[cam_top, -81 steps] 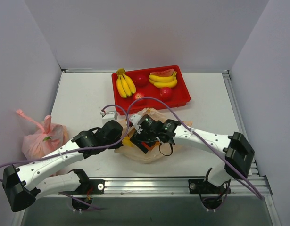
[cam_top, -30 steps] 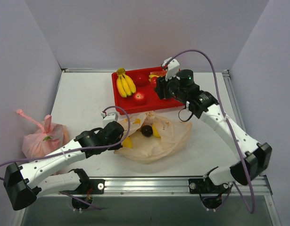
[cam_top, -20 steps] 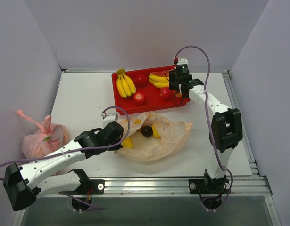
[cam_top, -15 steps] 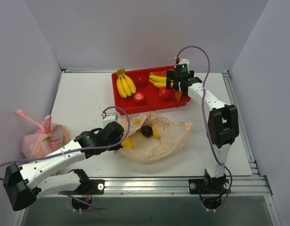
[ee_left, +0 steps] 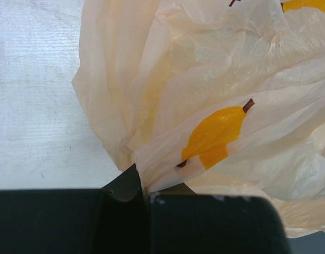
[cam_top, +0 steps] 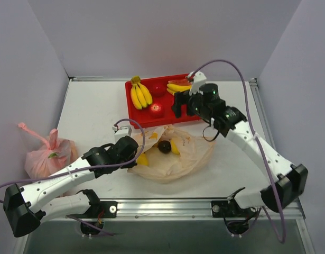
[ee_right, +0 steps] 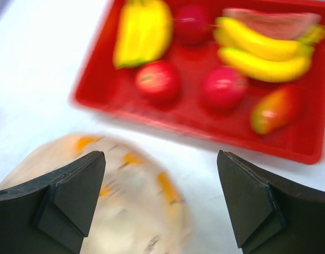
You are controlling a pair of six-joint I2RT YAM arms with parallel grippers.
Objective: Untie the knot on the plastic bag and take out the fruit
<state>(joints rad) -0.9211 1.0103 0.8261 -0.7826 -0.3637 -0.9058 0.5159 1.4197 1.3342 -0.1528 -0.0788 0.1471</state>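
Note:
The peach-orange plastic bag [cam_top: 175, 156] lies flat and open mid-table; no knot shows. A dark plum-like fruit [cam_top: 164, 147] sits in its mouth. My left gripper [cam_top: 132, 149] is shut on the bag's left edge; the left wrist view shows the film [ee_left: 215, 106], with yellow prints, pinched between the fingers [ee_left: 125, 185]. My right gripper [cam_top: 177, 108] is open and empty above the red tray's front edge. In the right wrist view the gripper [ee_right: 162, 196] hangs over the blurred bag [ee_right: 114, 190], with three red apples [ee_right: 157, 80] and a red-yellow fruit [ee_right: 276, 108] in the tray.
The red tray [cam_top: 206, 111] at the back also holds banana bunches [cam_top: 140, 94] and a watermelon slice [ee_right: 268, 24]. A knotted pink bag [cam_top: 46, 153] sits at the left wall. Purple cables arch over both arms.
My right gripper left the bag, went to the tray's right part, opened there, and has now swung back left toward the bag, empty. My left gripper has kept its hold.

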